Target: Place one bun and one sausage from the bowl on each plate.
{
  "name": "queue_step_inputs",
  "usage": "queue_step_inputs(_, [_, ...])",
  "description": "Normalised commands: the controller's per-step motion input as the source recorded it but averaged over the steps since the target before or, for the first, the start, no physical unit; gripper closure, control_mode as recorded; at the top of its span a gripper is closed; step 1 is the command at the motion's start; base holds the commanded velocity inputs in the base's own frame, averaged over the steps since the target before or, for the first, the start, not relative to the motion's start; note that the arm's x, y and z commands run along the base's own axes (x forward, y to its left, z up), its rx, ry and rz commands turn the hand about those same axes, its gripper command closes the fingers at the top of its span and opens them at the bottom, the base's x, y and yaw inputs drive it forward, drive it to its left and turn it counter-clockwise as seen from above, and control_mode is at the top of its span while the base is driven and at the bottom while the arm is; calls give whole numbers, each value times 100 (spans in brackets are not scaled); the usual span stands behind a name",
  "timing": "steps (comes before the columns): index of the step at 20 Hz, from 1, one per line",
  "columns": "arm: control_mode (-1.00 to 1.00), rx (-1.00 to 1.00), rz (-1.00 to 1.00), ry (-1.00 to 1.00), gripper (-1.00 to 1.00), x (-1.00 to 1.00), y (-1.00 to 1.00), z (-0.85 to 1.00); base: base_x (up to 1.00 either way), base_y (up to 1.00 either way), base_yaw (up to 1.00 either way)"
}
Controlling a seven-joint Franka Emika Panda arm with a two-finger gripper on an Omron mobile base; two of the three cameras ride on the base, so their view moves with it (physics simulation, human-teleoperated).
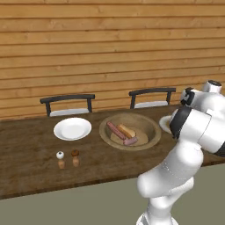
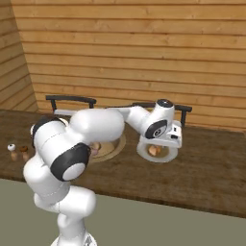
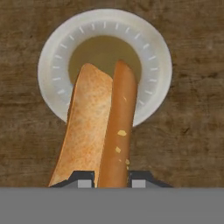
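pincer (image 3: 112, 175): closed around a bun (image 3: 85, 127), held end-on; in the hand view the bun runs from 6 o'clock up toward the centre, showing a tan cut face and an orange-brown crust side flecked with crumbs.
pincer fingertips (image 3: 83, 178): two small dark tips at 6 o'clock of the hand view, one on each side of the bun's near end.
right plate (image 3: 52, 70): white, round, directly beneath the held bun in the hand view; its rim shows from 8 o'clock round through 12 to 4 o'clock. in the right base view the same plate (image 2: 144, 153) lies under the hand, with something tan visible above it; whether the bun touches the plate i cannot tell.
bowl (image 1: 147, 124): wide wooden bowl on the tabletop (image 1: 26, 167), at the centre of the left base view.
bowl contents: a longer pink sausage (image 1: 116, 130) at 10 o'clock, a second bun (image 1: 126, 131) just beside it, a shorter sausage (image 1: 131, 141) at 6 o'clock; all three lie close together inside the bowl.
left plate (image 1: 72, 128): white, bare, at 9 o'clock of the bowl, a little apart from it.
shakers: white-topped shaker (image 1: 60, 159) and brown-topped shaker (image 1: 75, 157) stand side by side at 6 o'clock of the left plate.
chairs: two dark chair backs, chair one (image 1: 68, 100) behind the left plate, chair two (image 1: 151, 93) behind the bowl, both at the far edge.
backdrop: wooden plank wall (image 1: 110, 39).
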Motion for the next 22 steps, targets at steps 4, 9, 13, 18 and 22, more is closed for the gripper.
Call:
queue_step_inputs(4, [-100, 0, 1, -7, 100, 43, -29, -29, 0, 0, 0])
queue_step_inputs(9, [-100, 0, 0, 0, 100, 34, -27, 0, 0, 0, 0])
queue_step_inputs(13, [-100, -1, 0, 0, 100, 13, 0, -24, 0, 0, 0])
queue_step_inputs(18, [-100, -4, 0, 0, 100, 0, 0, -40, 0, 0, 0])
queue_step_inputs(22, [-100, 0, 0, 0, 100, 16, 0, -11, 0, 0, 0])
